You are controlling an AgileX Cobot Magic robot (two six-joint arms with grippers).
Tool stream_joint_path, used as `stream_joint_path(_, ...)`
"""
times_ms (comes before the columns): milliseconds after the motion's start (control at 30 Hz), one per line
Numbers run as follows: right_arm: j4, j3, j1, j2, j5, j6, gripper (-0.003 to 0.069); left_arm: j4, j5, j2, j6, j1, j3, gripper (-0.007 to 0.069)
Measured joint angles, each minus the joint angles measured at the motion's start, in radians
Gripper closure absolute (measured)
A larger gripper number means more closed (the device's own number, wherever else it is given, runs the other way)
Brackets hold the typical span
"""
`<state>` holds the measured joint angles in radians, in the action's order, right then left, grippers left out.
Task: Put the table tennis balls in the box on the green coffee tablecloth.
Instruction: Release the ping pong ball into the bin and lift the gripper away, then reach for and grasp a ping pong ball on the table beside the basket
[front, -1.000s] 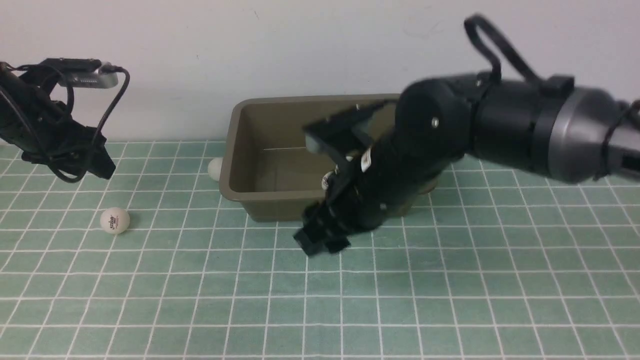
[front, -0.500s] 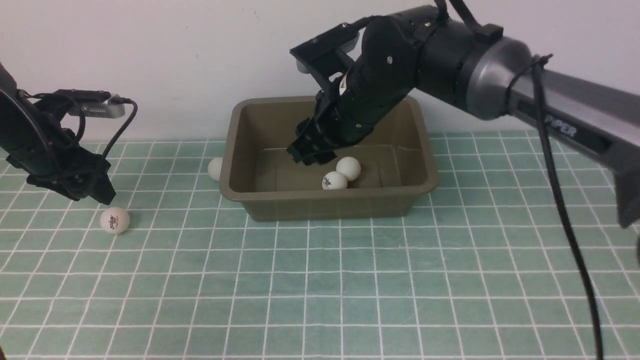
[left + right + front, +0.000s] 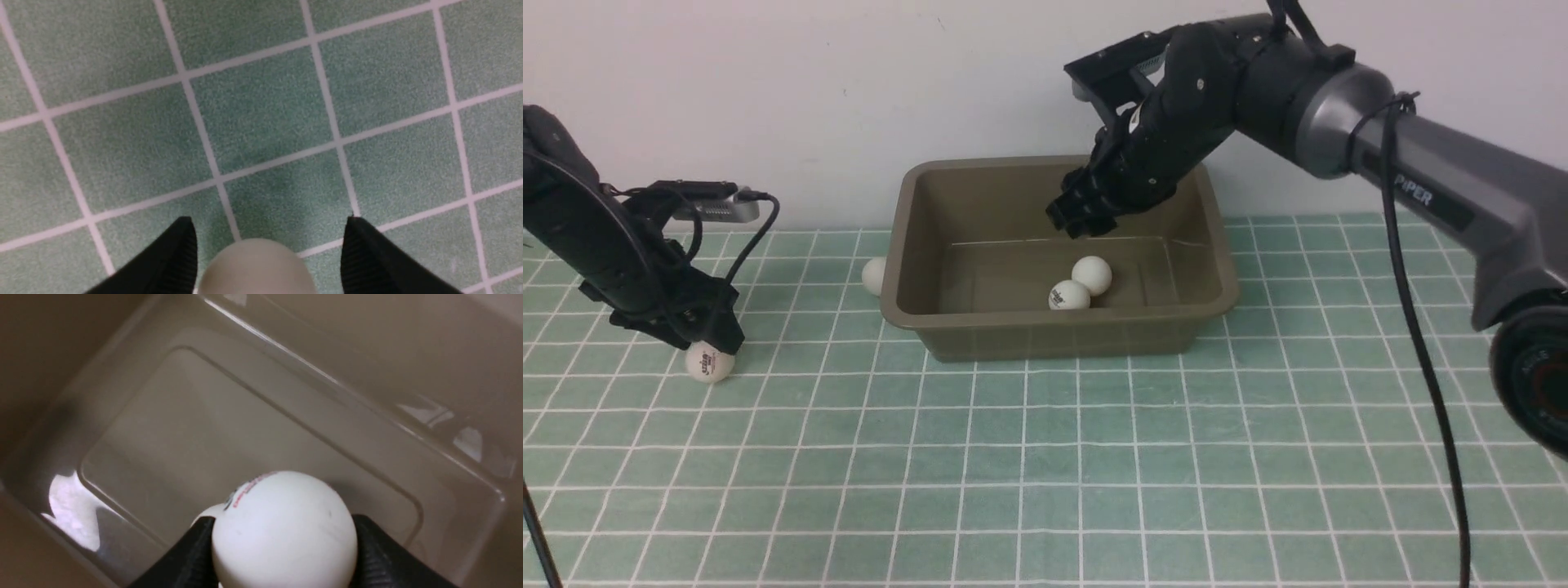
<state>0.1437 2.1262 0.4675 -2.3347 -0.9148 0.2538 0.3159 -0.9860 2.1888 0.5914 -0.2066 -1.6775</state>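
We see the left gripper (image 3: 709, 333) low over the green tablecloth (image 3: 1094, 457), its tips straddling the loose ball (image 3: 709, 362); half a second ago it hung above and just short of that ball, and a second ago higher again. From the left wrist, the jaws stand wide with the loose ball (image 3: 255, 267) between them and a gap on either side, so nothing is gripped yet; we judge that closing on it is the next step for this arm. Across the scene, the right gripper (image 3: 1081, 219) hovers inside the rim of the box (image 3: 1054, 341), toward its back right, having moved there from the left of centre in the last half second. A second ago that arm was a blur sweeping past the box's front wall. The right wrist view shows its fingers clamped on the held ball (image 3: 284, 528), well clear of the box floor, so this ball is ready to drop but not yet delivered. Two balls (image 3: 1080, 286) lie touching on the box floor, where they lay half a second ago. A fifth ball (image 3: 874, 276) sits on the cloth against the box's left outer wall, unmoved. By our count, two are in, one is about to be released, and two remain outside.
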Motion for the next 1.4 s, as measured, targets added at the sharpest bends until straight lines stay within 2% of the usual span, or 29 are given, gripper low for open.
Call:
stream_joint_path(167,0.005,0.000,-0.006,-0.017,0.003,0.000,0.0293,-0.017,0.000,0.006,0.000,0.000,0.000,0.0198)
stream_joint_path(433,0.009,0.000,-0.006,-0.018,0.014,0.000,0.0232,-0.065,-0.010,0.007,-0.021,0.000,0.000,0.0198)
stream_joint_path(700,0.009,0.000,-0.007,-0.018,0.018,0.000,0.0223,-0.069,-0.051,0.007,-0.029,0.000,0.000,0.0198)
stream_joint_path(867,0.009,0.000,-0.007,-0.018,0.018,0.000,0.0222,-0.086,-0.080,0.007,-0.085,0.000,0.000,0.0198)
stream_joint_path(1167,0.009,0.000,-0.007,-0.014,0.008,0.000,0.0221,-0.149,-0.134,0.007,-0.145,0.000,0.000,0.0262)
stream_joint_path(1400,0.009,0.062,-0.008,0.064,-0.110,0.000,0.0221,-0.149,-0.178,0.007,-0.161,0.000,-0.032,0.0272)
